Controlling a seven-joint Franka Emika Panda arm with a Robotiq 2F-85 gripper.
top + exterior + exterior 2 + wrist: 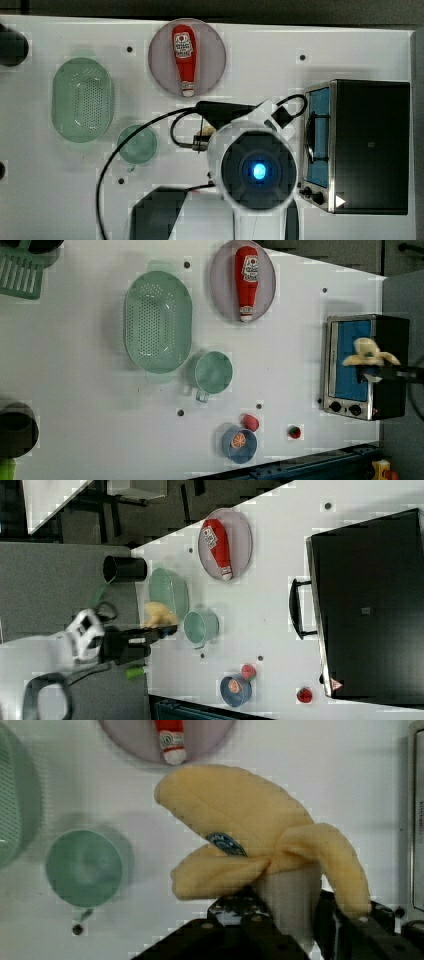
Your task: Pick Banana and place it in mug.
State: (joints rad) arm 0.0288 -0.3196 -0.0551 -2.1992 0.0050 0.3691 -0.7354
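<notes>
The pale yellow plush banana (245, 820) is held off the table, its white lower end pinched between the black fingers (345, 922) of my gripper (290, 912), which is shut on it. In the right view the banana (159, 614) rides on the gripper (165, 630) just to the right view's left of the teal-green mug (200, 626). In the left view the banana (369, 352) and gripper (380, 372) appear in front of the toaster oven, far from the mug (213, 372). The mug (136, 144) stands upright and empty, and the mug (84, 868) is off to one side of the banana.
A pale-green colander (158, 322) sits close beside the mug. A ketchup bottle lies on a grey plate (220, 290). The toaster oven (367, 145) stands at the top view's right. A blue bowl (240, 445) holds an orange slice, with red fruits (295, 432) nearby.
</notes>
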